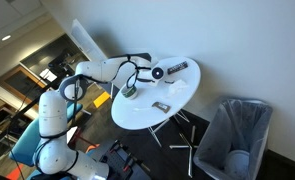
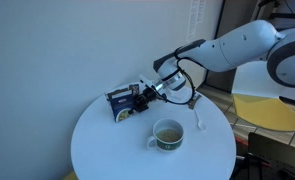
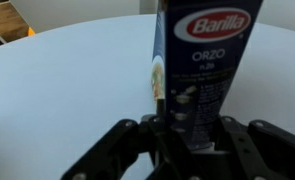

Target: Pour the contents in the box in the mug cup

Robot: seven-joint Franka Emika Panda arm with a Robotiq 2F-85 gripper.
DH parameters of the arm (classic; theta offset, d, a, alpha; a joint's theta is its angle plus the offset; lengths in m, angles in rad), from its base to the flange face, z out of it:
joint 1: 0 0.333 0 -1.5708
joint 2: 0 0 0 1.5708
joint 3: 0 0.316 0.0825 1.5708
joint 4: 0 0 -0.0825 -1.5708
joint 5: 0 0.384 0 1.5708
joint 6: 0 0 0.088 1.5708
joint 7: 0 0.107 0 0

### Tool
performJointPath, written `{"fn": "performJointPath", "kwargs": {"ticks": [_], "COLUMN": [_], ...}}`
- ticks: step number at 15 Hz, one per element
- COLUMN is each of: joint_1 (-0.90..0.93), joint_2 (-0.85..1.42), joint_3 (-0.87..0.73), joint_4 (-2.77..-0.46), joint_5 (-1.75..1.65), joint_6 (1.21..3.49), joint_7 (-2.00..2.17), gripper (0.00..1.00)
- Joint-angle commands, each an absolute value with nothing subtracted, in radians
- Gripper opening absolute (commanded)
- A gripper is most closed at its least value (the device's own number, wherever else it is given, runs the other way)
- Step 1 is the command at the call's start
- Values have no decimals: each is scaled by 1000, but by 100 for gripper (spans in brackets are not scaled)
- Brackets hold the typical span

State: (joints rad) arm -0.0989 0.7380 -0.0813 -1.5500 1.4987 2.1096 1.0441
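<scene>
The white, jointed robot arm [image 2: 237, 45] was stretched out low across the scene, its wrist [image 2: 172, 85] angled slightly downward. The black two-fingered gripper [image 2: 139, 96] was laid almost level. In the wrist view its black fingers [image 3: 137, 145] were seen clamped against the sides of a dark blue cardboard box [image 3: 202, 70].

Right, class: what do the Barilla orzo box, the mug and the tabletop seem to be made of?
Barilla orzo box: printed cardboard, slightly glossy; flat panels, a crisp folded edge, printed logo.
Mug: probably glazed ceramic; thick lighter rim, olive-grey wall.
Tabletop: smooth white, perhaps laminate or painted board; the look leaves it open.
</scene>
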Motion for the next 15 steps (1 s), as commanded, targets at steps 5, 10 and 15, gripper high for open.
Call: {"fn": "performJointPath", "kwargs": {"ticks": [5, 10, 15], "joint_1": [-135, -180, -216], "joint_2": [621, 502, 384], "joint_3": [-95, -136, -192], "joint_4": [-1604, -1644, -1659], "joint_5": [1335, 1163, 943], "joint_6": [2006, 1814, 1563], "joint_7": [1036, 1048, 1049], "gripper": [13, 13, 13]}}
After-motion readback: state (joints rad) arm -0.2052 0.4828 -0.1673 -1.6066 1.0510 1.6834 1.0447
